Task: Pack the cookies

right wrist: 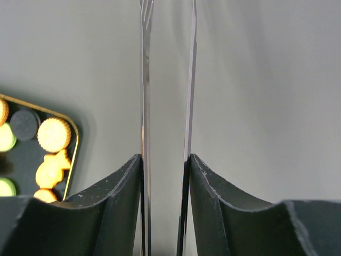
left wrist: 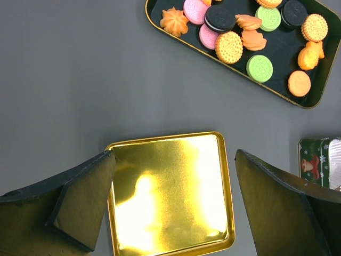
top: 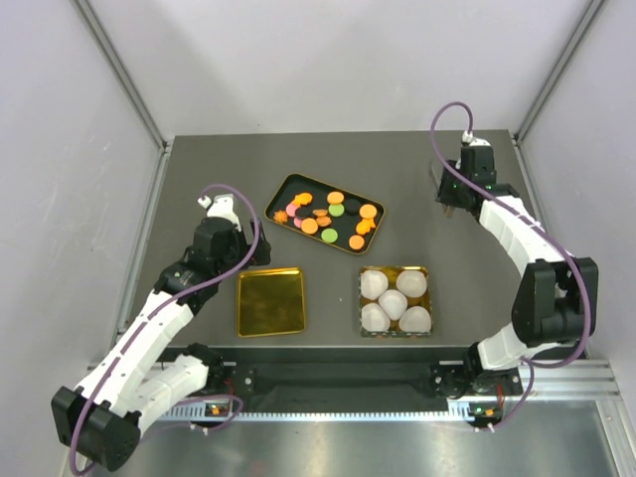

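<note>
The cookies (top: 325, 213), orange, green, pink and black, lie in a black gold-rimmed tray (top: 373, 241) at mid table; they also show in the left wrist view as cookies (left wrist: 229, 47) and at the left of the right wrist view as cookies (right wrist: 53, 134). My right gripper (top: 452, 199) hangs to the tray's right. Its fingers press on the two thin blades of metal tongs (right wrist: 145, 106), which reach forward from the right gripper (right wrist: 165, 160). My left gripper (top: 221, 224) is wide open and holds nothing. In the left wrist view the left gripper (left wrist: 175, 154) hovers above a shiny gold lid (left wrist: 170, 192).
The gold lid (top: 270, 301) lies near the front, left of a gold tin (top: 425, 270) with several white paper cups (top: 395, 300). That tin's patterned edge (left wrist: 314, 165) shows at the right of the left wrist view. Grey walls enclose the dark table (top: 199, 169).
</note>
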